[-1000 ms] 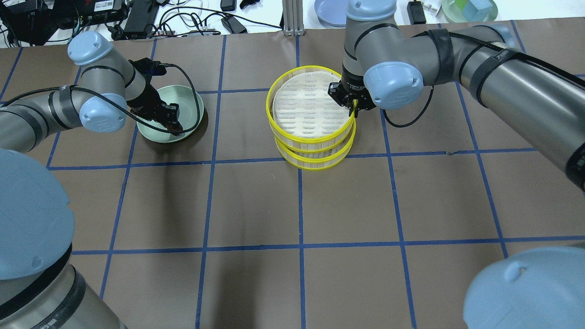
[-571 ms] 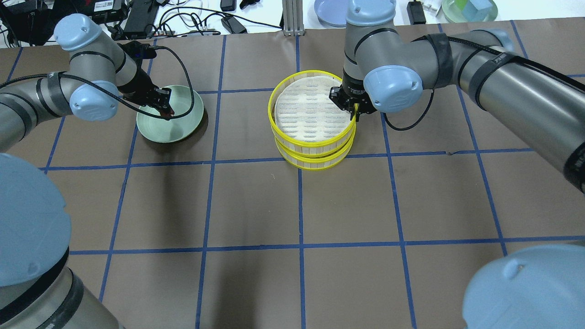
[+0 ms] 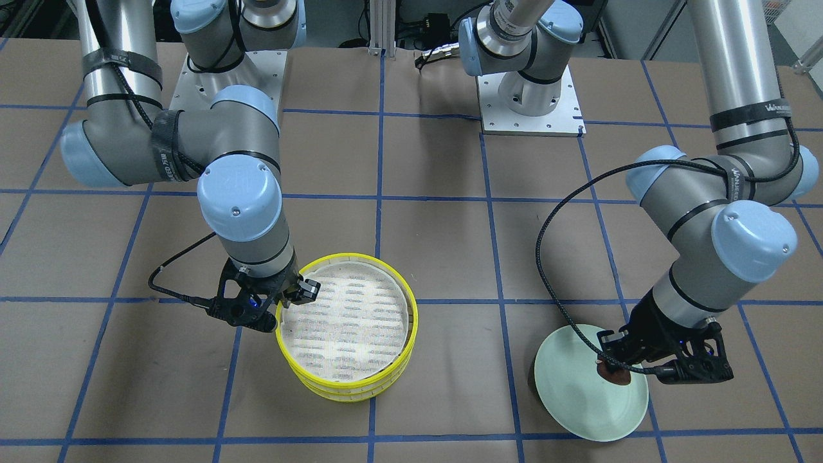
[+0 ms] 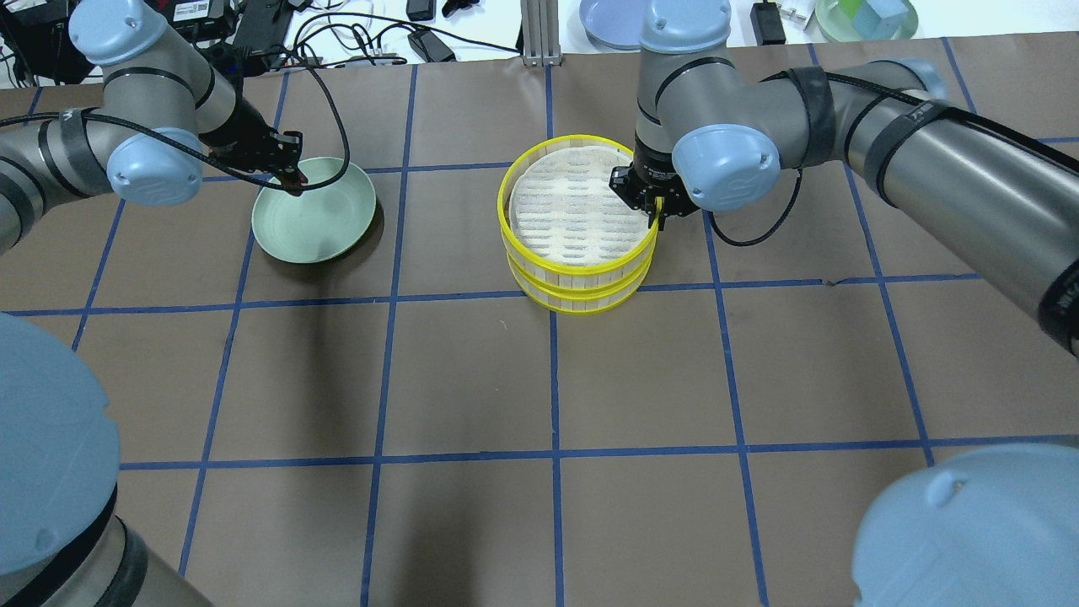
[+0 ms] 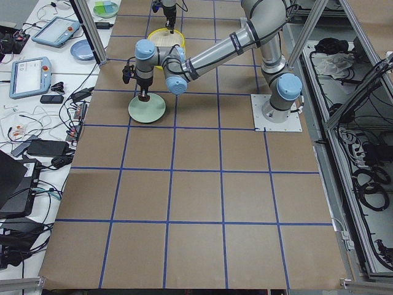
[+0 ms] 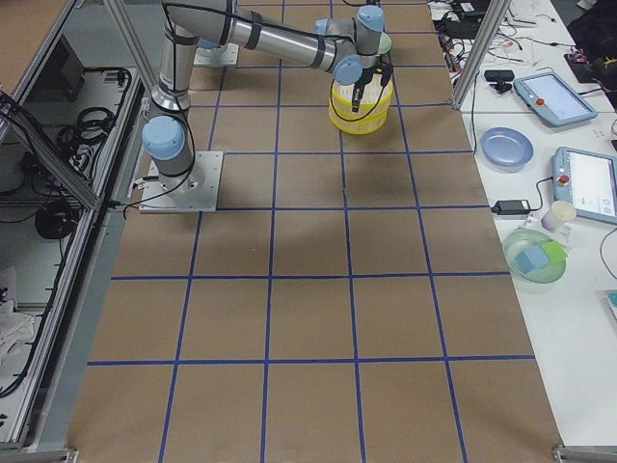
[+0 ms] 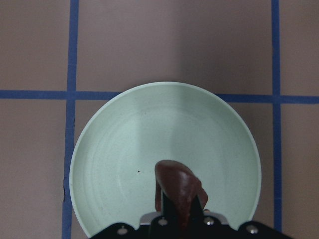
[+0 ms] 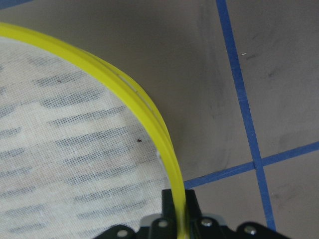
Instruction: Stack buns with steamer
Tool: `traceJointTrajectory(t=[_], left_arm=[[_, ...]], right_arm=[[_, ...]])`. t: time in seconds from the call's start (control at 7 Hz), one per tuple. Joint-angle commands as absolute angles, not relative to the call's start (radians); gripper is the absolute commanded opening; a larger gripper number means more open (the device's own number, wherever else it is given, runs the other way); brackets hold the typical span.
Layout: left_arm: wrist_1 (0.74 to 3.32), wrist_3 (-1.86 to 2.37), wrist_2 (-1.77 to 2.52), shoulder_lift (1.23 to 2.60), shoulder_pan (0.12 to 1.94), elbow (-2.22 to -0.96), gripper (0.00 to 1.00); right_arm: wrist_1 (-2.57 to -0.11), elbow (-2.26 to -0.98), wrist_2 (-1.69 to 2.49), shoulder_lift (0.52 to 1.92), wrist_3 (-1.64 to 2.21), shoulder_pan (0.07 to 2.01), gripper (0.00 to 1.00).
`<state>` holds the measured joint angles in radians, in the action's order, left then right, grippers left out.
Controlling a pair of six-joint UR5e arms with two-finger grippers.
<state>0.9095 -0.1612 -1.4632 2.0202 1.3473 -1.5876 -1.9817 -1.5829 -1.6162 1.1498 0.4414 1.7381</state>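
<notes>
Toward the bench's far edge on our robot's left side, the left gripper (image 4: 289, 175) hangs over the green plate (image 4: 324, 228), its fingers closed narrowly on the brown bun (image 7: 177, 183). The bun is clear of the plate's floor, gripped at one end. Its long axis seems to run along the fingers, though we cannot be sure. Rightward, well apart and near the middle of the far edge, stands the steamer: the top tray (image 4: 582, 267) over the bottom tray (image 4: 583, 305), slightly offset. We cannot tell whether the top tray is fully seated. No bun shows on its white mesh, and the cream bun shows in no view. The right gripper (image 4: 656, 211) pinches the top tray's yellow rim on its right side, one finger inside and one outside. We judge the coming move turns on this: the steamer lies to the right of the bun-carrying left gripper, and its left side is open to that approach.
</notes>
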Motion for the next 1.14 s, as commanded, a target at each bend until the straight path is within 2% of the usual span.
traceJointTrajectory(t=[0.0,0.14,0.29,0.43,0.71,1.0], left_arm=[[0.913,-0.05,-1.454,1.981,1.38,-1.588,0.0],[0.911,0.021,-1.453,1.962,1.422,-1.588,0.0],[0.907,0.102,-1.424,1.942,1.471,-1.586,0.0],[0.904,0.214,-1.387,1.93,1.509,-1.586,0.0],[0.861,0.463,-1.309,1.922,1.601,-1.586,0.0],[0.822,0.758,-1.194,1.966,1.716,-1.6,0.0]], right_arm=[[-1.985,-1.595,-1.634,1.147,0.439,1.738,0.27],[-1.986,-1.595,-1.643,1.149,0.44,1.738,0.48],[-1.991,-1.592,-1.641,1.15,0.437,1.733,0.91],[-1.99,-1.565,-1.632,1.166,0.417,1.727,0.99],[-1.962,-1.502,-1.625,1.253,0.184,1.715,1.0],[-1.847,-1.5,-1.59,1.412,-0.113,1.671,1.0]])
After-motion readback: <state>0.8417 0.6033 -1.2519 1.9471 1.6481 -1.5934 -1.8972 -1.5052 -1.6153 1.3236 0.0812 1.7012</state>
